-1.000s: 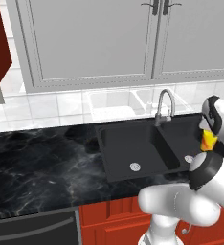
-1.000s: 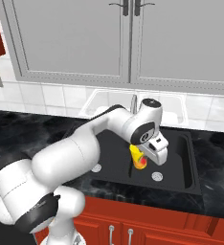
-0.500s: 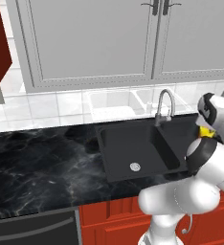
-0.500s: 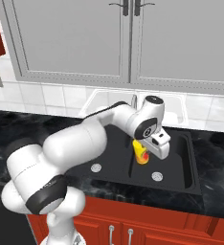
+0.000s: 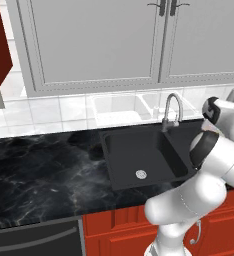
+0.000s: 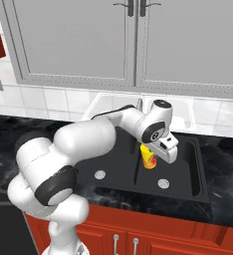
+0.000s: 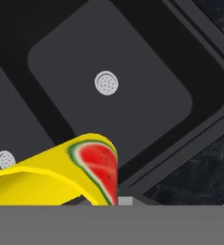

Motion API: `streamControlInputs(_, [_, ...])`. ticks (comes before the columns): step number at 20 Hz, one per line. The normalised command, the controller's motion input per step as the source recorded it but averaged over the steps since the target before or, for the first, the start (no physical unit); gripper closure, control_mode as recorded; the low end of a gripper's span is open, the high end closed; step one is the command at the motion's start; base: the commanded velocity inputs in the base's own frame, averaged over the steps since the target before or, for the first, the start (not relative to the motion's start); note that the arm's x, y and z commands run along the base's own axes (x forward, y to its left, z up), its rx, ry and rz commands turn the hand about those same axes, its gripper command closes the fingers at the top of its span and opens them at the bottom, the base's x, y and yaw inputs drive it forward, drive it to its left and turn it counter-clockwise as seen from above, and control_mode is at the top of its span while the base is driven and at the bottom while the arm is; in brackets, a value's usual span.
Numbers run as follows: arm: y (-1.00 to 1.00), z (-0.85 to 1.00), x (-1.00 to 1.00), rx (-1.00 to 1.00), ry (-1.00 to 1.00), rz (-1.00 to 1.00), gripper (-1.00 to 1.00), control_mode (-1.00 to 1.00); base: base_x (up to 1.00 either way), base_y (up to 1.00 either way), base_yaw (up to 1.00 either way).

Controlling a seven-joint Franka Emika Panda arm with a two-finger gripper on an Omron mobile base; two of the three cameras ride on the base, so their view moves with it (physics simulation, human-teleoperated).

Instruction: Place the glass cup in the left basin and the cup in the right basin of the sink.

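The yellow cup [image 6: 148, 160] with a red watermelon mark hangs tilted in my gripper [image 6: 155, 152], which is shut on it. It hovers just right of the centre divider, above the narrower right basin [image 6: 182, 167] of the black sink [image 6: 204, 195]. In the hand view the cup [image 7: 56, 174] lies across the bottom, over the right basin [image 7: 138, 57] with its silver drain; the left basin [image 7: 6, 127] sits beyond the divider. The wide left basin [image 5: 139, 150] [image 6: 111, 159] looks bare. The glass cup is out of view.
A curved chrome faucet [image 5: 171, 107] stands behind the sink's divider. Black marble counter [image 5: 44, 170] runs to the left, with more of it [image 6: 223, 149] on the right. Grey wall cabinets [image 6: 133, 45] hang above. My own arm covers the sink's right part in the left base view.
The cup has drifted slightly right and upward above the sink, still gripped. My elbow has swung round, and the arm now covers the cup in the left base view.
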Motion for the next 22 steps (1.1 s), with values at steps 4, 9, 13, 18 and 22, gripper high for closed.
streamControlInputs(4, [-0.12,-0.22,0.12,0.0,0.0,0.0,1.0,-1.0,0.0,0.0,0.0])
streamControlInputs(9, [-0.08,-0.23,0.14,0.0,0.0,0.0,1.0,-1.0,0.0,0.0,0.0])
streamControlInputs(13, [-0.12,-0.2,0.16,0.0,0.0,0.02,1.0,-1.0,0.0,0.0,0.0])
streamControlInputs(18, [-0.11,-0.21,0.14,0.0,0.0,0.1,1.0,-1.0,0.0,0.0,0.0])
streamControlInputs(22, [-0.07,-0.18,0.15,0.0,0.0,0.14,1.0,-1.0,0.0,0.0,0.0])
